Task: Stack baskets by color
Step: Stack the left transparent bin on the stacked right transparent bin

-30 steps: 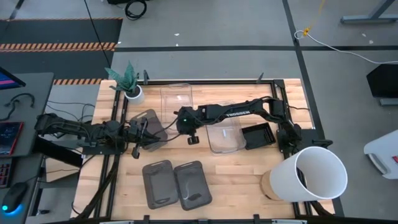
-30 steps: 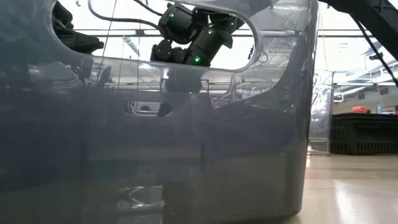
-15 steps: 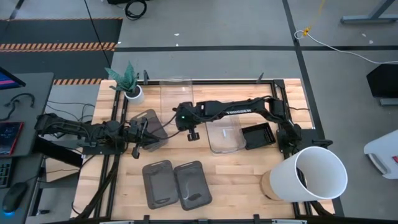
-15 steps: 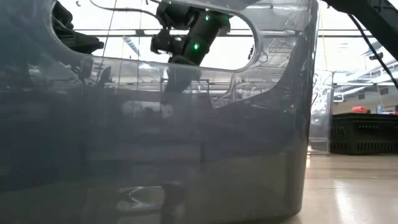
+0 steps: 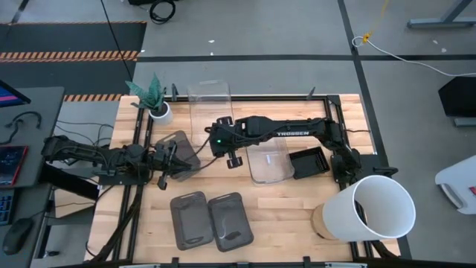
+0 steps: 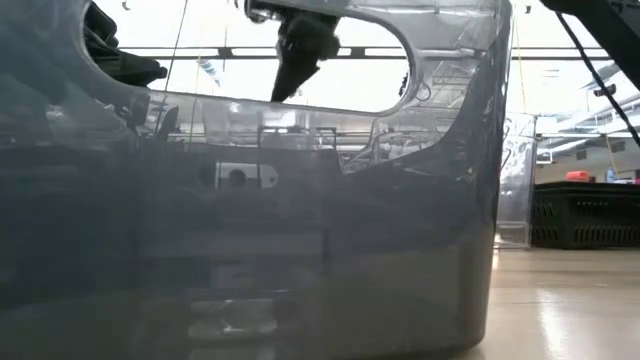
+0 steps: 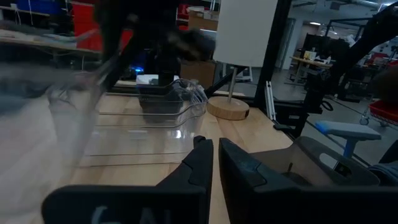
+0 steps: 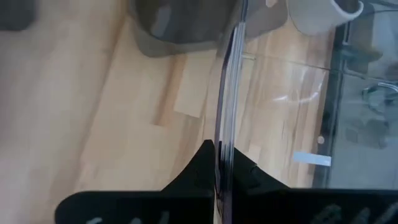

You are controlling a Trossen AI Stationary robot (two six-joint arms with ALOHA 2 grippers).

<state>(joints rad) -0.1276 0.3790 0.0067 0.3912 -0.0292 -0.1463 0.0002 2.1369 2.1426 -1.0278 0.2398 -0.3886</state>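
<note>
My right gripper is shut on a clear basket raised over the table's far middle. In the low view that gripper shows high up, behind a grey wall. A second clear basket and a black slatted basket rest on their bottoms at the right. Two dark grey baskets lie side by side near the front edge. My left gripper reaches level from the left to a third dark grey basket, its fingers nearly together. My right gripper pinches the clear basket's thin wall at its near short end, one finger inside and one outside. The fingers slant down from the right. The basket is lifted above the tabletop. My left gripper has nothing of the dark grey basket in its fingers, which come level from the table's left. Only a narrow slit shows between the fingers. The basket sits on the table.
A small white plant pot stands at the far left corner. A big white bucket lies at the near right. Bare wood shows in the table's middle, in front of the second clear basket. One grey basket's wall fills the low view.
My right gripper has risen and gone a little toward the far edge. The clear basket has come up with it, off the place where it lay on the table.
</note>
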